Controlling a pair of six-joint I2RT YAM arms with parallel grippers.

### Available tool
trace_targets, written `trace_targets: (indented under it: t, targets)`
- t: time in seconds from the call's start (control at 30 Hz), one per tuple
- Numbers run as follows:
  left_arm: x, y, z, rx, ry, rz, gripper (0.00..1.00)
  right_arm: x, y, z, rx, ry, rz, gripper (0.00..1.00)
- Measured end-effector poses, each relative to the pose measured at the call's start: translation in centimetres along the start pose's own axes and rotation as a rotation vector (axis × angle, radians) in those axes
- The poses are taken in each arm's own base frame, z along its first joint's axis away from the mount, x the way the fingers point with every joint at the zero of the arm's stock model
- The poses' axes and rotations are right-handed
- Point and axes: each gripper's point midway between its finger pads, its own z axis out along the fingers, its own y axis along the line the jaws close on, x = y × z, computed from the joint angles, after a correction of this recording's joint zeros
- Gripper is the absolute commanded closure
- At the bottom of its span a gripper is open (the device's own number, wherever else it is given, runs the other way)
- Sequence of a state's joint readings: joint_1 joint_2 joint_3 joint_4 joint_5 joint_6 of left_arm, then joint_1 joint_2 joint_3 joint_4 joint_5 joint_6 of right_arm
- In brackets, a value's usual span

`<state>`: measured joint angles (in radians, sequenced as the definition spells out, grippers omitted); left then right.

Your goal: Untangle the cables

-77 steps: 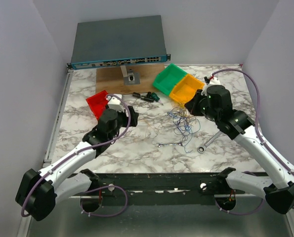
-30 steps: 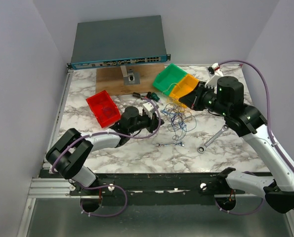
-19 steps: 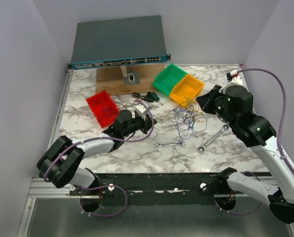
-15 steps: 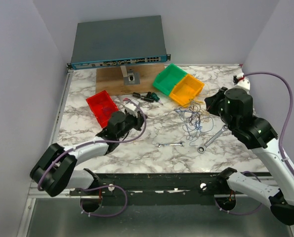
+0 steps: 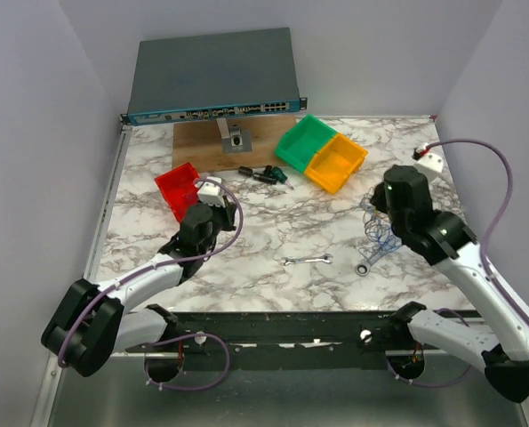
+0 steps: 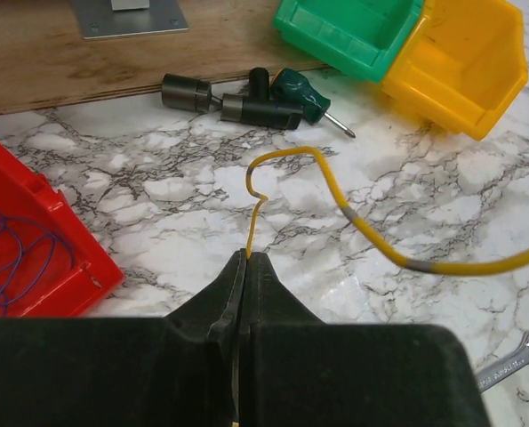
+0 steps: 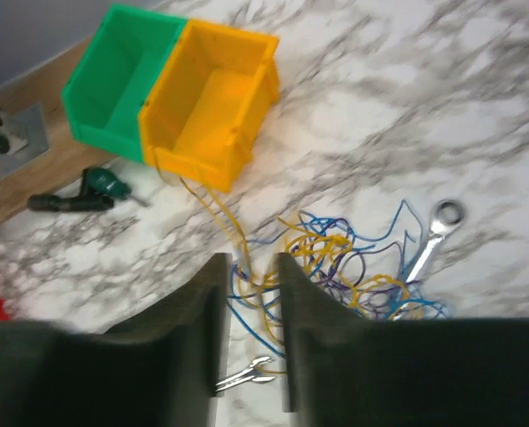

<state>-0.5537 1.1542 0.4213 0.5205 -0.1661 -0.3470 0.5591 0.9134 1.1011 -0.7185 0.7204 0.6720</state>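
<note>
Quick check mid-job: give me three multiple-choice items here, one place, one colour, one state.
1. The purple cable lies in: A) red bin B) green bin C) yellow bin
2. The left pincer holds which colour? A) blue B) yellow C) white
3. The right pincer is: A) open B) shut on a wrench C) shut on a bin
1 A, purple loops lie inside it; 2 B, the yellow cable leaves its shut tips; 3 A, its fingers stand apart.
</note>
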Motion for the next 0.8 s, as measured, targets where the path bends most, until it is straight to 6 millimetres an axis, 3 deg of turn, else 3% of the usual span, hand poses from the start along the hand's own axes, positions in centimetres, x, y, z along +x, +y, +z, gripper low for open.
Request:
trace_targets:
  t: [0.03,0.13,0.2,0.3,0.4,0.47,0.63,0.8]
  targets:
    - [0.1,0.0,0.0,-0.003,0.008,0.002,0.81,1.0,0.9,0.6,-0.023,0.036,-0.022,0.04]
    - [0.3,0.4,-0.1,-0.026,0.03,0.002,0.41,4.4,3.4,2.4,-0.095,0.153,-0.106,0.0]
    - [0.5,0.8,-0.5,-0.048,0.042,-0.004,0.29,7.2,4.8,3.2,-0.161,0.243,-0.163,0.0]
    - [0.0,1.2,-1.4,-0.077,0.037,-0.026,0.25,10.6,6.5,3.2,-0.292,0.351,-0.226,0.0]
    - [-0.6,1.1,-2.4,-0.082,0.04,-0.06,0.21,12.5,9.0,2.4,-0.425,0.405,-0.281,0.0]
    - [-0.8,1.0,-3.0,-0.086,0.051,-0.101,0.03,14.1,11.1,1.7,-0.507,0.43,-0.336,0.01]
    - [-1.4,1.4,-5.3,-0.15,0.106,-0.247,0.01,19.5,15.8,0.0,-0.688,0.524,-0.451,0.0]
    - [-5.4,2.5,-8.1,-0.228,0.083,-0.359,0.01,23.0,19.6,-1.0,-0.809,0.541,-0.555,0.0]
